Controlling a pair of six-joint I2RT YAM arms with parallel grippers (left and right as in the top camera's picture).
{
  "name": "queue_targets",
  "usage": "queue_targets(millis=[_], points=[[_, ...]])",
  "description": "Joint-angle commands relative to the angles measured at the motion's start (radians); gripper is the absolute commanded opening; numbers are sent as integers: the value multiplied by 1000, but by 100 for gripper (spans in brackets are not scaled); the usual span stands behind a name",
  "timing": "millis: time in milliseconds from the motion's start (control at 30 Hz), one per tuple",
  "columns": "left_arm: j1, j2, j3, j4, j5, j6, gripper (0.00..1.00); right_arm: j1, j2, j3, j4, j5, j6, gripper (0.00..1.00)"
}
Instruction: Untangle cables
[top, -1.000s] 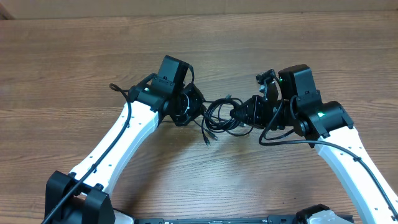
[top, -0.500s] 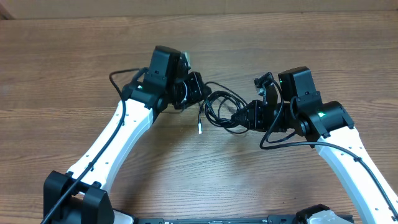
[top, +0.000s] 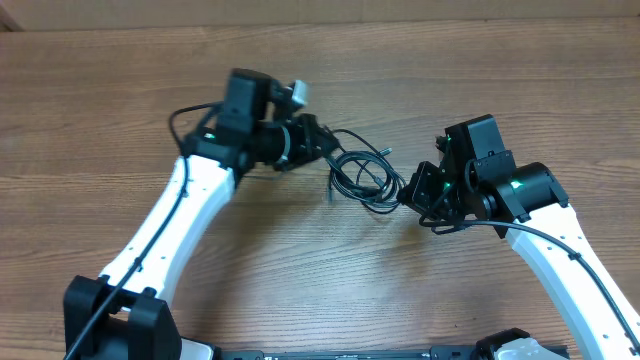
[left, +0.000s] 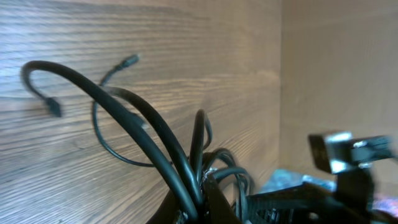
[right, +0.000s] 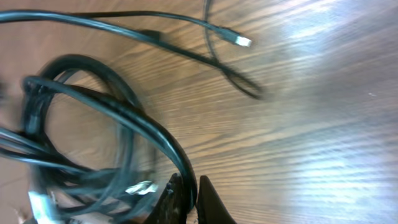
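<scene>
Expect the cables (top: 360, 175) to be light, limp and springy. They hang in a looped tangle at frame centre, between your grippers, over the tabletop (top: 450, 80). Hold strands near the loops, not the plugs. The left gripper (top: 316, 140) is clenched on strands at upper left and the right gripper (top: 408, 188) on one at lower right. Both arms angle inward.

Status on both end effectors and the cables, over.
Left end effector shut on the cables. Right end effector shut on the same bundle. Bundle knotted, strung between them. Nothing seen in the way.
</scene>
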Motion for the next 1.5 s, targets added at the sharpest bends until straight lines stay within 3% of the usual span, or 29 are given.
queue_targets(millis=[0, 200, 333, 467, 567, 967, 1200, 1467], points=[[117, -31, 11, -8, 44, 18, 4, -8, -19, 5, -15, 135, -21, 4], [156, -31, 11, -53, 63, 47, 4, -8, -19, 5, 4, 114, -38, 4], [149, -31, 11, -34, 211, 276, 4, -8, -19, 5, 61, -69, -243, 6], [149, -31, 11, -42, 472, 547, 4, -8, -19, 5, 102, -342, -522, 32], [149, -31, 11, -47, 552, 642, 4, -8, -19, 5, 104, -449, -600, 49], [149, -31, 11, -45, 554, 630, 4, 62, -16, 5, 153, -472, -606, 54], [149, -31, 11, -66, 248, 280, 4, 122, -18, 5, 154, -488, -599, 54], [149, -31, 11, -68, 228, 213, 4, 130, -63, 6, 200, -502, -603, 59]])
